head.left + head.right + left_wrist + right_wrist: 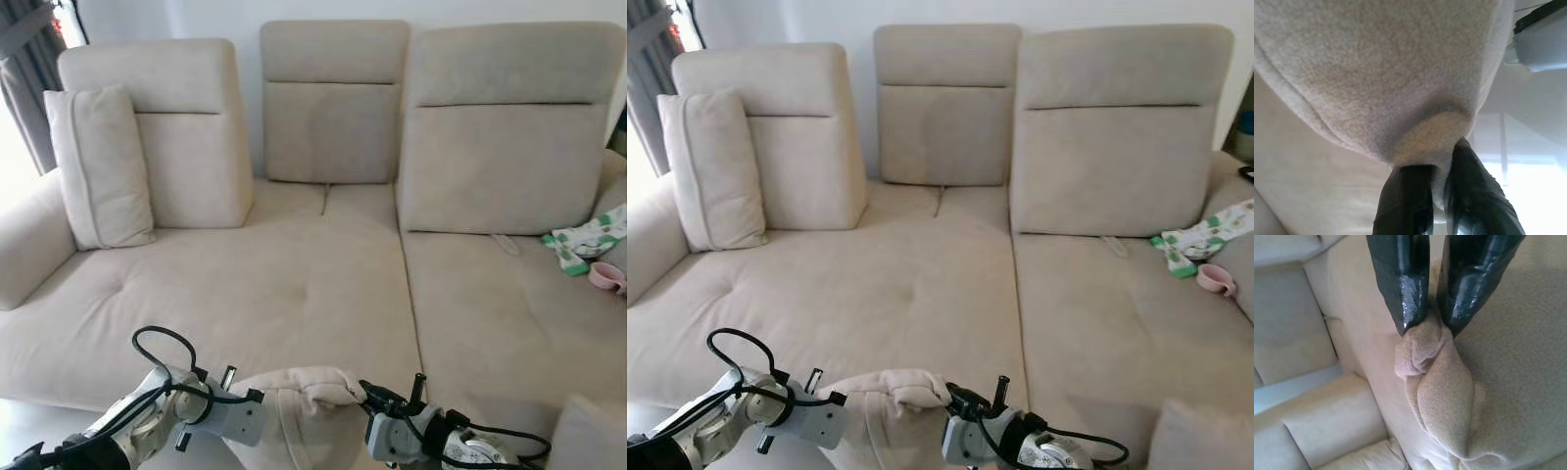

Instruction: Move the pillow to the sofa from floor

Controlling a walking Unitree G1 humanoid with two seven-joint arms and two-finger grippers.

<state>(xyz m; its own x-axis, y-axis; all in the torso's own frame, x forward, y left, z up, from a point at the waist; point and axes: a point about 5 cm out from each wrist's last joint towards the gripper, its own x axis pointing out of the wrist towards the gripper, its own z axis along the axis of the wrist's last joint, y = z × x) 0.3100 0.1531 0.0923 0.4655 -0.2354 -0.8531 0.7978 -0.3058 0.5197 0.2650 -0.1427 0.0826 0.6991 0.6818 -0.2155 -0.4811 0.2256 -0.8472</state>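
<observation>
A beige pillow hangs low in front of the sofa's front edge, held up between both arms. My left gripper is shut on a bunched corner of the pillow at its left side. At the pillow's right side my right gripper is shut on a twisted knot of its fabric. In the head views the left gripper and right gripper press into the pillow's upper corners, with most of the pillow below the frame.
A second beige cushion leans upright on the sofa's left end. A green-and-white cloth and a pink cup lie on the right seat. Another cushion corner sits at bottom right. A dark curtain hangs far left.
</observation>
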